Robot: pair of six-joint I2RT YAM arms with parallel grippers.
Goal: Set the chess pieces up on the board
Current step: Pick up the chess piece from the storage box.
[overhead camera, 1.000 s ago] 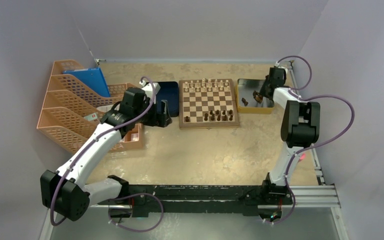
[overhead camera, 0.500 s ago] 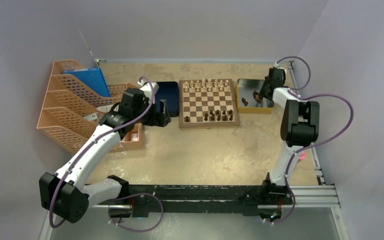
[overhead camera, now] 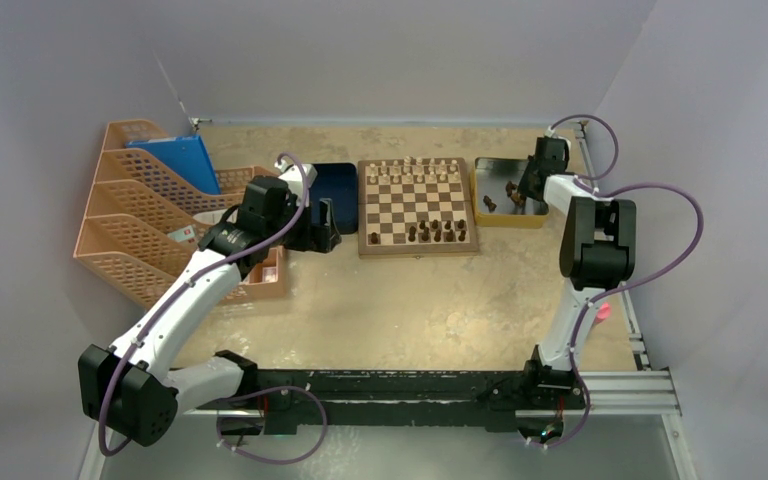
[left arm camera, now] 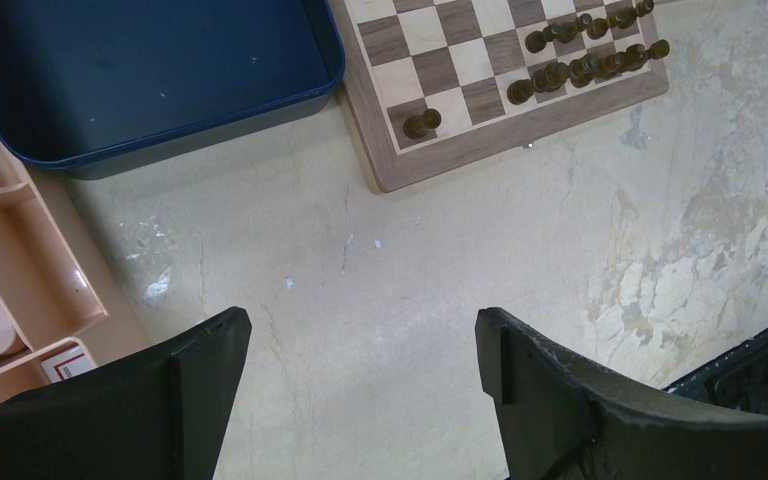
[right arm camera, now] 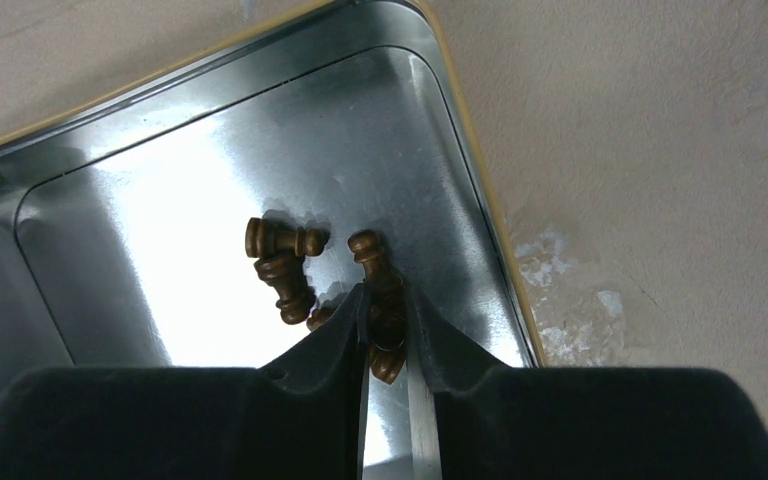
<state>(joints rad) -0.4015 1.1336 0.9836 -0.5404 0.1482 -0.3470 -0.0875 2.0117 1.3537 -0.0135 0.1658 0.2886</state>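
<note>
**Current state.** The right claw (right arm camera: 385, 305) is down in the metal tray (right arm camera: 160, 150). Its jaws are pinched together on a dark piece (right arm camera: 368, 248) that lies on its side on the tray floor. At least two other loose pieces (right arm camera: 285, 265) lie just beside it; whether they touch it cannot be told. The left claw (left arm camera: 355, 335) hangs with its jaws wide apart and holds nothing. It is over the bare table (left arm camera: 410, 280), near the corner of the board (left arm camera: 480, 100). The board sits between the blue tray (left arm camera: 160, 80) and the metal tray. Its near rows are only partly filled with dark pieces (left arm camera: 580, 65).

**Hazards.**
1. Slip on lift. The piece is round and tapered, so it is likely to twist or squirt out of the grip.
2. Dragged neighbour. A loose piece lying this close can catch on a finger and be flicked across the tray.
3. Wrong attitude. The piece is gripped lying down, so it probably comes up sideways. Unless it is turned base-down, it will topple on its square.
4. Knock-over. The dark pieces stand close together, and wide fingers lowered among them may tip them.
</note>
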